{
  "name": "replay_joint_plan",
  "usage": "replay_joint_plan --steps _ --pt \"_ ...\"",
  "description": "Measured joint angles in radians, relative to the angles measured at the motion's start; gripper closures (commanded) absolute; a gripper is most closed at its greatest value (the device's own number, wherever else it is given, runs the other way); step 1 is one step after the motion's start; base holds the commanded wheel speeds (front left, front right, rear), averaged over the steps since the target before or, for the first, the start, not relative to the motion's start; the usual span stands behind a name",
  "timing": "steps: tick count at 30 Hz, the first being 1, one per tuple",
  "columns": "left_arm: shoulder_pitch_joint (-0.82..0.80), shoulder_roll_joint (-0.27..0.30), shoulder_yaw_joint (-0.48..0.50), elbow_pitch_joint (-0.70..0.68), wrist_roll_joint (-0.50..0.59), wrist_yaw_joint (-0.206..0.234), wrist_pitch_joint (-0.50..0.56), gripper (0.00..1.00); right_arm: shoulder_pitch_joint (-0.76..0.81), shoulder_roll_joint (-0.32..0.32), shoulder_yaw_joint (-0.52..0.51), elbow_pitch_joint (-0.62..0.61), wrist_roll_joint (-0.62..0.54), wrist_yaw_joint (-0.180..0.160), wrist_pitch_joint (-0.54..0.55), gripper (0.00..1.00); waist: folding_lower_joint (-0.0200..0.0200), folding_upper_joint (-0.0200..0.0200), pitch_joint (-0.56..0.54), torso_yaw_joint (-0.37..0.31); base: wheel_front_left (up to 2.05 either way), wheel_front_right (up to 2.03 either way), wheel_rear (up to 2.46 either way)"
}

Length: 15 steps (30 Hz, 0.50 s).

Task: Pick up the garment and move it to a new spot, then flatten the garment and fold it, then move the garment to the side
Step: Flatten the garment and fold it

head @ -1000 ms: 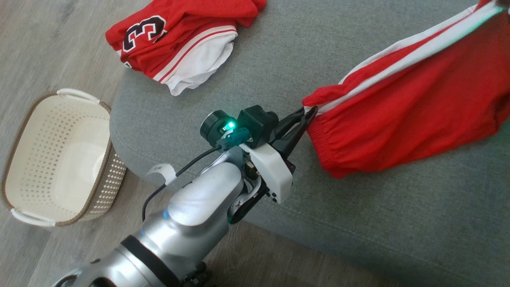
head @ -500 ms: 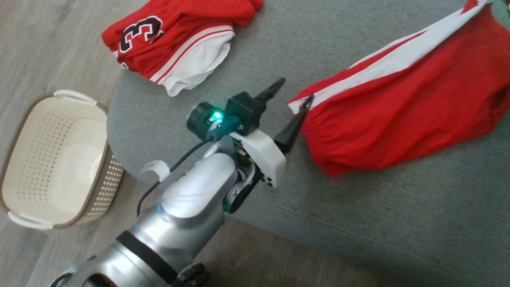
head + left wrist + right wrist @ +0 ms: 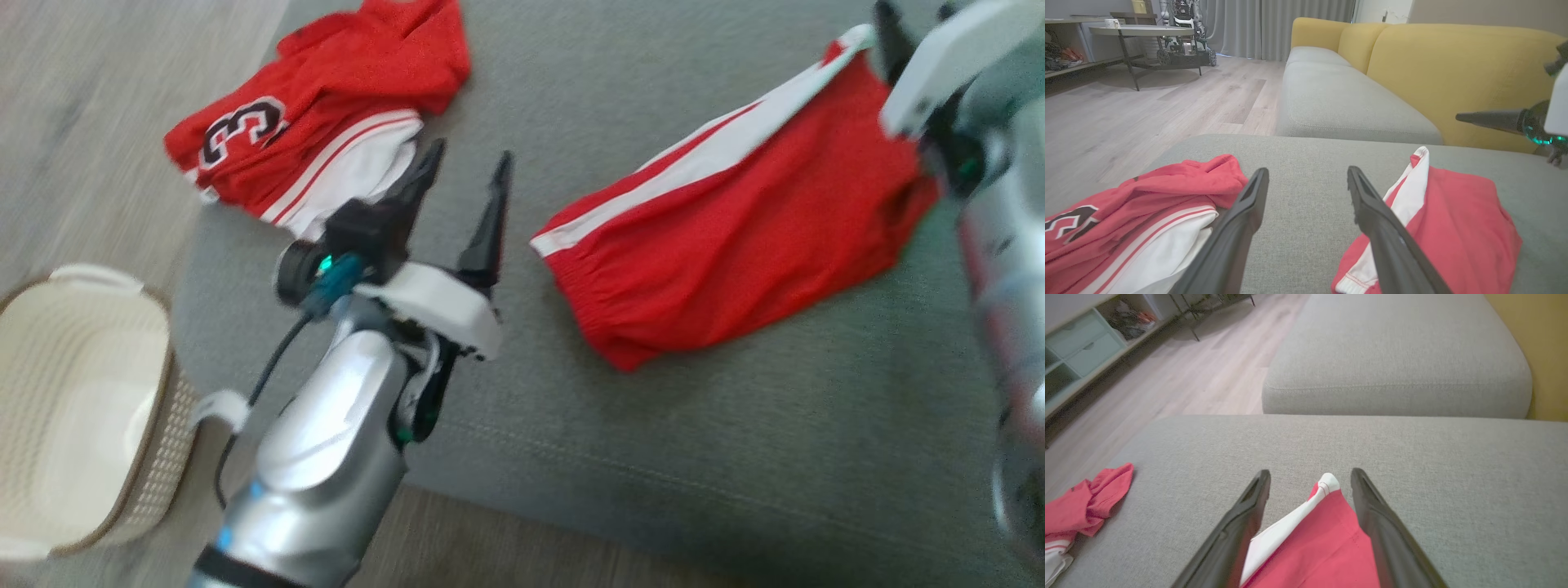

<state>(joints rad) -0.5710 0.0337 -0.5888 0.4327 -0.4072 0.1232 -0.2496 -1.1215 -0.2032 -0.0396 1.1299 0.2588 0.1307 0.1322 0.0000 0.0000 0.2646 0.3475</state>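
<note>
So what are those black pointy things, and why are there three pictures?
Those are the robot's hands: its left gripper and right gripper. One picture looks down from its head; the other two come from cameras on its wrists, looking along the fingers. On the grey sofa cushion lie red shorts with a white stripe and a red jersey numbered 3. A cream basket stands on the floor nearby. Both grippers are open, holding nothing.
</note>
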Motion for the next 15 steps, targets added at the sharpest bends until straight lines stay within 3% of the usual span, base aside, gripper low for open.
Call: replay_joint_plan --steps 8,15 --pt "0.138 0.001 0.117 -0.056 0.091 -0.03 0.0 0.0 0.274 -0.054 0.252 -0.273 0.202 0.0 -0.162 0.0 0.0 0.0 -0.092 -0.085 0.0 0.0 0.0" --pt "0.255 0.004 0.193 -0.091 0.132 -0.049 0.0 0.0 0.495 -0.116 0.352 -0.431 0.23 0.0 -0.32 0.0 0.0 0.0 -0.171 -0.152 0.0 0.0 0.0"
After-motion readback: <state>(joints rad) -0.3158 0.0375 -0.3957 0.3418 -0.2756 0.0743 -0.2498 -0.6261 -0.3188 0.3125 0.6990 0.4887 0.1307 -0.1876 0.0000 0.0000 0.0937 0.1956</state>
